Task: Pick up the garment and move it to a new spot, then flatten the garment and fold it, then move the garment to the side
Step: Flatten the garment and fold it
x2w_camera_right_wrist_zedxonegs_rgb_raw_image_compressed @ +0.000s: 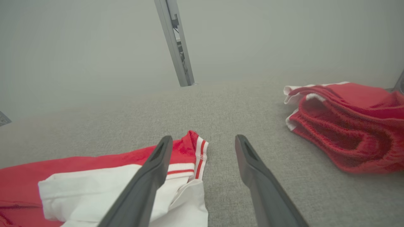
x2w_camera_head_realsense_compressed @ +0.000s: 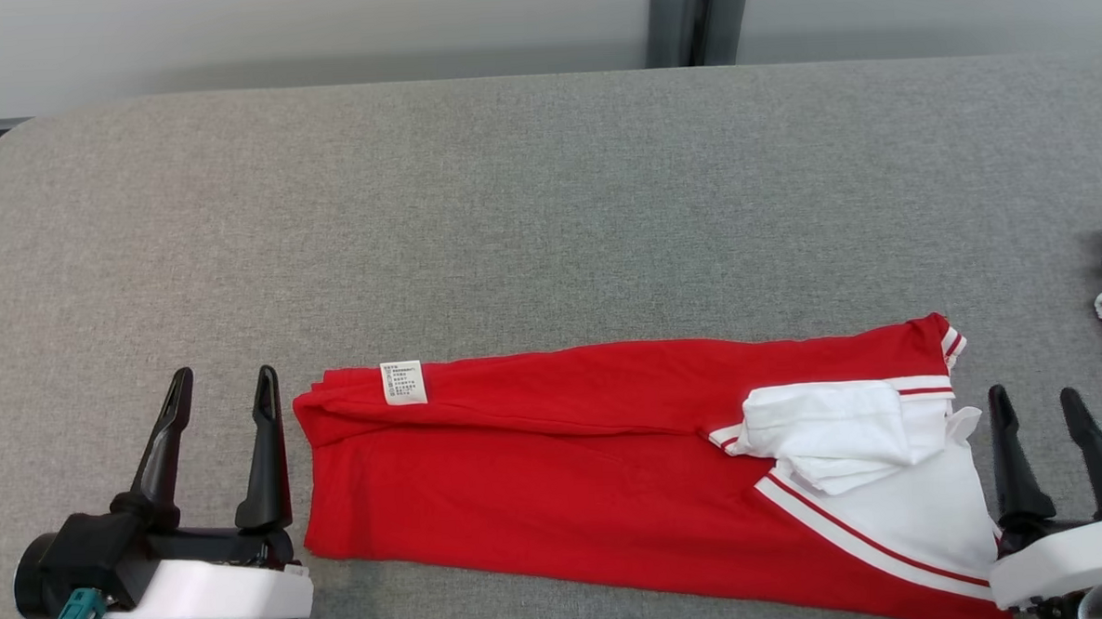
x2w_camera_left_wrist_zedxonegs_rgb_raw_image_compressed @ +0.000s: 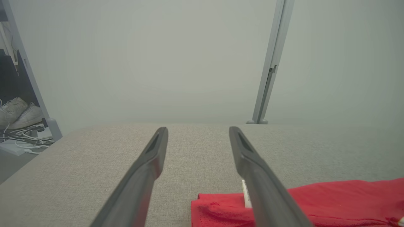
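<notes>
Left gripper [x2w_camera_head_realsense_compressed: 224, 372], right gripper [x2w_camera_head_realsense_compressed: 1034, 393] spread wide, flanking folded garment [x2w_camera_head_realsense_compressed: 567, 458] on table [x2w_camera_head_realsense_compressed: 547, 207].

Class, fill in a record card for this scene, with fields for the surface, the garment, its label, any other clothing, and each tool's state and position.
surface: grey fabric-covered table
garment: red with a white sleeve, folded lengthwise into a long band, lying flat near the front edge
label: white care tag on the garment's left end, at its far edge
other clothing: folded red and white pile at the table's right edge
left tool: open, holding nothing, beside the garment's left end
right tool: open, holding nothing, by the garment's right end
</notes>
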Robot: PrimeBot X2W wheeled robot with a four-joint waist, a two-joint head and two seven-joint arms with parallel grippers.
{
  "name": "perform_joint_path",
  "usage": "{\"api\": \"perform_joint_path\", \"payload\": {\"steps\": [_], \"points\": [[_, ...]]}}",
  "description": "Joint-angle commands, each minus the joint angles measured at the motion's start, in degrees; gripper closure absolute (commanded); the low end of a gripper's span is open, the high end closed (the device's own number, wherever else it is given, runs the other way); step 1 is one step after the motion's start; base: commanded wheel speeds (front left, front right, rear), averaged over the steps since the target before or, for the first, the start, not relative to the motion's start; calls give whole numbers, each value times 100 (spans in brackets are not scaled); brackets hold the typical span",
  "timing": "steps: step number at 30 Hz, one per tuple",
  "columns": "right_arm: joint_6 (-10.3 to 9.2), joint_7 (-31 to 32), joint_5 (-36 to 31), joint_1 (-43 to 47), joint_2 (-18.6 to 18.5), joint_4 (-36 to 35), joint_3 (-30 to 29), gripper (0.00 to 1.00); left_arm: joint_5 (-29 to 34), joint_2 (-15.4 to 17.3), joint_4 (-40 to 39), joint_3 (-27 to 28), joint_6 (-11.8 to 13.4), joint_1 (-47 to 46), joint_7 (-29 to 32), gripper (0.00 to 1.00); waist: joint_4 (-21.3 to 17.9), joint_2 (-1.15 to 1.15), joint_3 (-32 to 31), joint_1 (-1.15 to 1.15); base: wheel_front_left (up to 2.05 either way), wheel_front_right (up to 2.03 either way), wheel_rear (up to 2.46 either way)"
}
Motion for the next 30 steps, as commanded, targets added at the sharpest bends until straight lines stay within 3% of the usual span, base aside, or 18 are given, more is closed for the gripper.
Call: {"api": "perform_joint_path", "payload": {"steps": [1,10,18,20,21,22,30], "points": [[4,53,61,-70,-52,241,68,0,33,-13,18,-13,-52,-164,-22,0,69,0,59,0,0,0,0],[3,72,462,-419,-30,1752,633,0,99,-101,119,-44,-141,-355,-22,0,152,0,204,0,0,0,0],[-4,780,783,-301,66,2648,1227,0,134,-127,148,23,-169,-378,-22,0,106,0,223,0,0,0,0],[7,872,937,-317,70,2676,1463,80,145,-134,152,26,-190,-402,-22,0,93,0,229,0,0,0,0],[7,872,937,-317,70,2676,1463,80,145,-134,152,26,-190,-402,-22,0,93,0,229,0,0,0,0],[9,933,1012,-338,50,2690,1542,100,147,-137,151,32,-187,-417,-22,0,87,0,234,0,0,0,0],[-21,525,1464,-431,-483,2343,1606,100,185,-172,123,106,-216,-452,-22,0,49,0,245,0,0,0,0]]}}
